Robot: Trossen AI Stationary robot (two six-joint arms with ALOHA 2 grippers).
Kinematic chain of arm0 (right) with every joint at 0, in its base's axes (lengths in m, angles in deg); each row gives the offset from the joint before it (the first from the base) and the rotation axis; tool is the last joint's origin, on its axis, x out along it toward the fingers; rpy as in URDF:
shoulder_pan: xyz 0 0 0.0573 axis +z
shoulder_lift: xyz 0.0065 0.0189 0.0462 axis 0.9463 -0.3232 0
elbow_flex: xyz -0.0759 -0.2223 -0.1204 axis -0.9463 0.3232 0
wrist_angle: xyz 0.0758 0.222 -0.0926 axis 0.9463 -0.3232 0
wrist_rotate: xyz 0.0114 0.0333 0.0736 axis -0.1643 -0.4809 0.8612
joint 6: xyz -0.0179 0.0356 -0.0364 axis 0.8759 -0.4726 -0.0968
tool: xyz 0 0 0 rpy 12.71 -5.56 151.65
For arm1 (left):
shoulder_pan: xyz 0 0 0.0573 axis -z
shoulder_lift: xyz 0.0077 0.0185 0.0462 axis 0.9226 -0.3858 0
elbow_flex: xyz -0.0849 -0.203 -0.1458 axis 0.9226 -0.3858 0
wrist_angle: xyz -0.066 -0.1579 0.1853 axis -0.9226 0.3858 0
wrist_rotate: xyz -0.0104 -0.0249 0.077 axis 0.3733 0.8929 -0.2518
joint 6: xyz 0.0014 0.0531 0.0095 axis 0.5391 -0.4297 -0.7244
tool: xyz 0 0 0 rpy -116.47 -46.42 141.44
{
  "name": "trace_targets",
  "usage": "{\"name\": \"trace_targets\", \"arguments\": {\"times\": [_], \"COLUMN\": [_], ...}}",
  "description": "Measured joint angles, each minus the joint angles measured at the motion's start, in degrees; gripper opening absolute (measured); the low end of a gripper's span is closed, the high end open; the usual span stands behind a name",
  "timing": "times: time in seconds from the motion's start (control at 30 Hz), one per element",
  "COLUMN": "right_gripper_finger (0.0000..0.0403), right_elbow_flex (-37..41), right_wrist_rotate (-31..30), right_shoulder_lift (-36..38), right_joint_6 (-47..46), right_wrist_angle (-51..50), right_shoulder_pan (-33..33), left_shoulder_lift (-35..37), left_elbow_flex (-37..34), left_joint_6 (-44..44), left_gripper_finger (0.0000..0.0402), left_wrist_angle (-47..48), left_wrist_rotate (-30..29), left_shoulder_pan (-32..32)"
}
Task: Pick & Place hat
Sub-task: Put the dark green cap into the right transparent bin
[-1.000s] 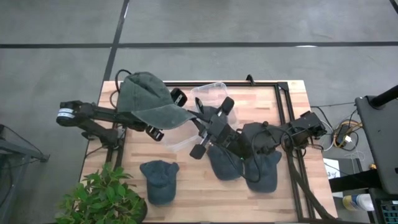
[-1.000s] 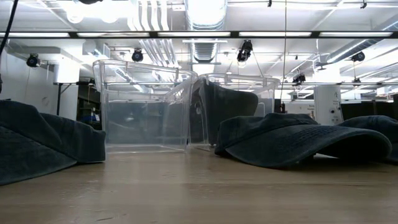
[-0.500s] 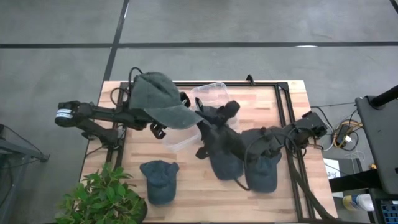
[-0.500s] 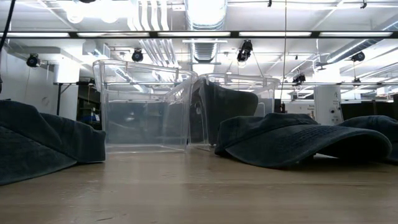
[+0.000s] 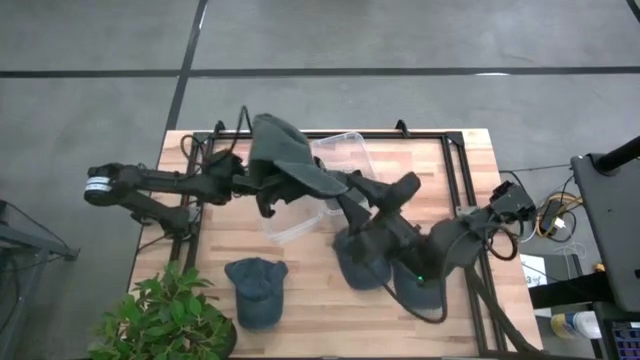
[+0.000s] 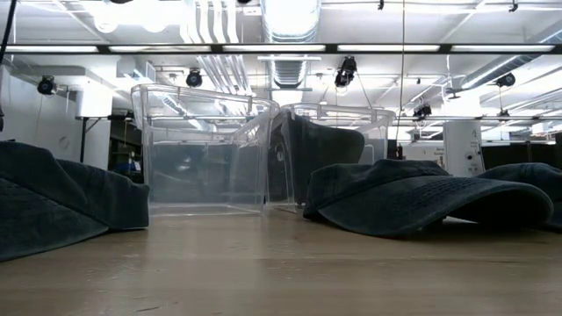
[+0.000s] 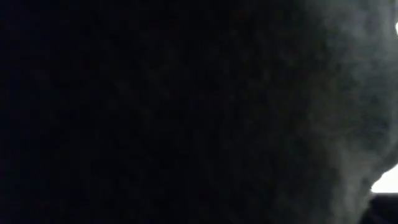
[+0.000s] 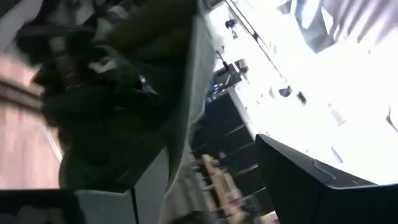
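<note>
Placement in progress: green cap (image 5: 285,152) pinched in the shut left gripper (image 5: 255,182), held over the clear bin (image 5: 322,190), not yet dropped; right gripper (image 5: 400,190), fingers spread, empty just right of the bin; three dark caps remain on the table (image 5: 300,290).

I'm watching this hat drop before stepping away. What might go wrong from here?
1. The green hat, carried by the left end effector, hangs partly past the clear bin rim, so it may drape over the edge or fall outside it.
2. The right end effector sits close beside the bin and under the hat's brim, so the arms could bump.
3. The right arm passes high above the dark hats and might drag them if it comes down.
</note>
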Motion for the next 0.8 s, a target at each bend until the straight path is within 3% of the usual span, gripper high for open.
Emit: {"name": "trace_targets", "arguments": {"times": [0.17,0.37,0.53,0.8], "right_gripper_finger": [0.023,0.0224,0.0223,0.0224], "right_elbow_flex": [0.0,1.15,3.87,15.55], "right_wrist_rotate": [-1.16,-4.2,-5.03,-7.58], "right_shoulder_lift": [-0.04,-0.26,-0.24,-0.28], "right_joint_6": [-3.13,-9.58,-15.03,-17.8], "right_wrist_angle": [-4.24,-9.44,-21.26,-34.47], "right_shoulder_pan": [1.56,2.16,2.08,1.31], "left_shoulder_lift": [2.61,4.74,5.0,4.38], "left_elbow_flex": [1.75,1.9,2.5,2.94], "left_joint_6": [2.86,6.86,16.37,20.99], "left_gripper_finger": [0.0006,0.0006,0.0006,0.0008], "left_wrist_angle": [8.89,10.31,14.68,26.58], "left_wrist_rotate": [-0.68,0.56,7.81,16.16], "left_shoulder_pan": [-4.23,-8.6,-11.7,-12.18]}}
